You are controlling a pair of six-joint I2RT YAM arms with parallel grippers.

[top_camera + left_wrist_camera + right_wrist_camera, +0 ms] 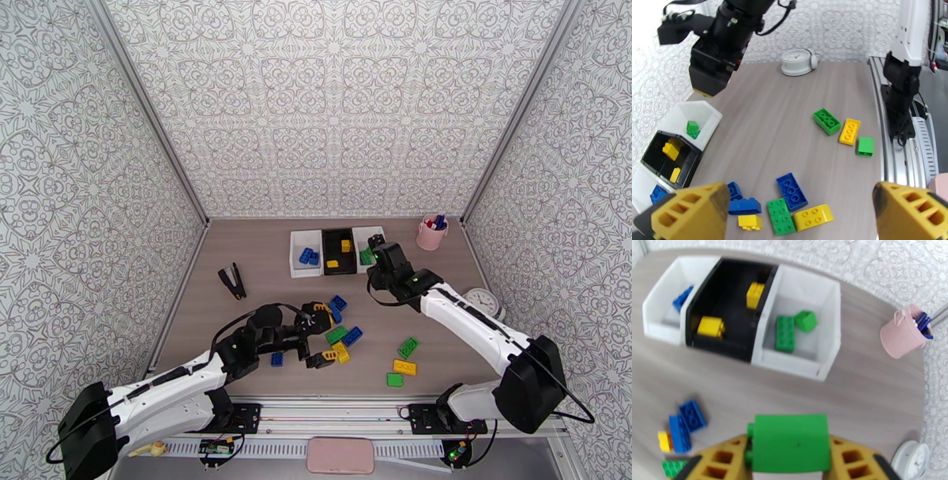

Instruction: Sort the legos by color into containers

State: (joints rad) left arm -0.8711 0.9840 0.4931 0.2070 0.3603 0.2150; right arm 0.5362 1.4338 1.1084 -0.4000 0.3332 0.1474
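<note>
Sorting partly done. Left white bin [661, 325]: blue bricks [682, 299]. Black bin [721, 345]: two yellow. Right white bin [790, 362]: two green.

Right gripper [790, 467] clamps green brick [790, 439], hovers just short of right white bin; drop not yet made. Left gripper [320, 334] jaws wide, empty, over pile [792, 191].

About ten bricks left on table: pile of blue, green, yellow, plus trio [849, 131] green-yellow-green near right base.

Stapler [231, 281], pen cup [902, 332], clock [798, 63] at table edges; none blocks either path. Pile bricks touch, so crowded pick likely.
</note>
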